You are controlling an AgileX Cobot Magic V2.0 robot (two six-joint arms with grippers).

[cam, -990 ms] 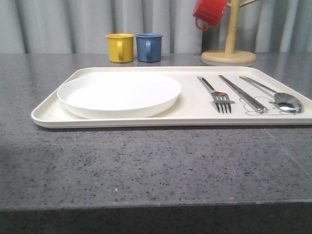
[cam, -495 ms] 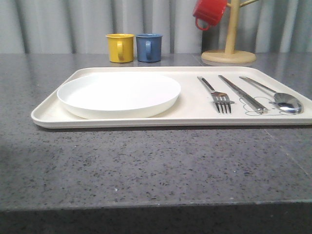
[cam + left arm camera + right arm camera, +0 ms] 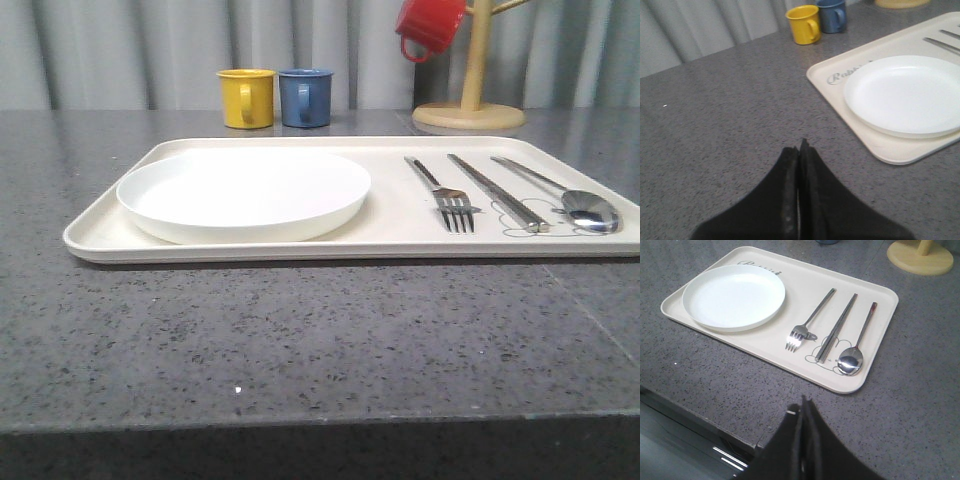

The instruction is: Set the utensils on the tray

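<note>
- Sitting across the middle of the front view, the cream tray [image 3: 390, 235] rests flat on the grey speckled counter [image 3: 300, 340].
- On the tray's left half lies the white plate [image 3: 243, 193]; to its right, side by side, lie the fork [image 3: 445, 195], the straight bar-like piece [image 3: 497, 192] and the spoon [image 3: 570, 200], none touching.
- At the lower centre of its wrist view, the left gripper [image 3: 799, 150] has its jaws pressed together on nothing, over bare counter beside the tray.
- At the bottom of its own wrist view, the right gripper [image 3: 802, 412] is likewise closed and empty, near the tray's edge.
- Along the top of the front view stand a yellow mug [image 3: 246, 97] and a blue mug [image 3: 305, 97]; a red mug [image 3: 430, 27] hangs on a wooden stand [image 3: 470, 110].
</note>
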